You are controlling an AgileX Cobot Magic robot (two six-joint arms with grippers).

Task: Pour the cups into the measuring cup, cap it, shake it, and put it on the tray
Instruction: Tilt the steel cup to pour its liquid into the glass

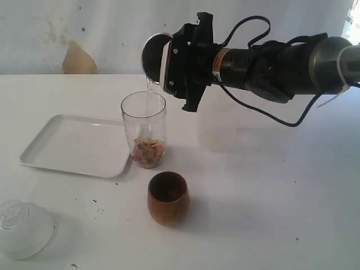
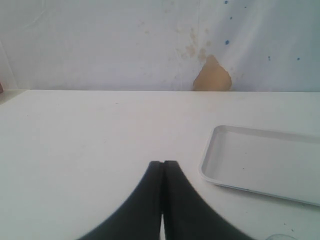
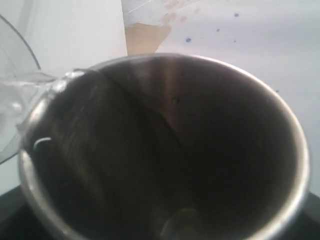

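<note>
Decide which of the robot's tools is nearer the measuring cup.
Right. The right tool holds the steel tumbler tipped above the rim of the measuring cup; the left tool, shut, hangs beside the tray, farther off.

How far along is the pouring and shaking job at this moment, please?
Looks done: the wooden cup stands upright, with brown bits in the measuring cup. In hand: the right gripper tips the steel tumbler, streaming clear liquid into it. Left: capping, shaking, and moving it onto the tray it stands beside.

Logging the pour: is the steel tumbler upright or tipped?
Tipped: the tumbler lies nearly on its side above the measuring cup, and a clear stream falls from its rim into it.
</note>
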